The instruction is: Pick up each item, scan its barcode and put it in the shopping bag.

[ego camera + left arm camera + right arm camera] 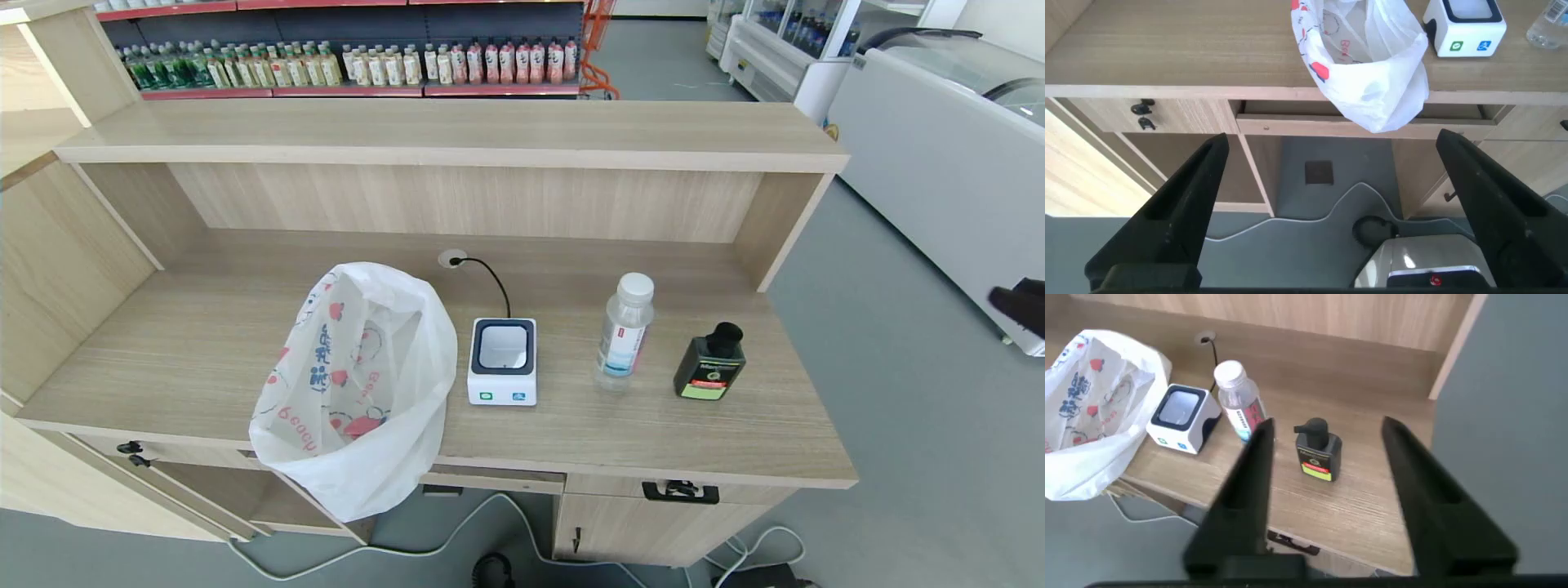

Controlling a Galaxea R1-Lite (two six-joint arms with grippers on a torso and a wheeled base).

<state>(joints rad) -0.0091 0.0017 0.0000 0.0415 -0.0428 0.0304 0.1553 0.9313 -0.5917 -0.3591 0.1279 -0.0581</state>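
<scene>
Wooden counter (pixel 204 343): printed bag (pixel 359 392), scanner (pixel 502 363), water bottle (pixel 624 335), green-labelled dark bottle (pixel 710 367).

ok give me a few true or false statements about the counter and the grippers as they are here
1. The water bottle stands upright between the scanner and the dark bottle. True.
2. The dark bottle lies inside the shopping bag. False: it stands on the counter.
3. The right gripper is shut on the water bottle. False: it is open and empty.
4. The scanner's cable runs to a hole in the counter. True.
5. The left gripper is open. True.
</scene>
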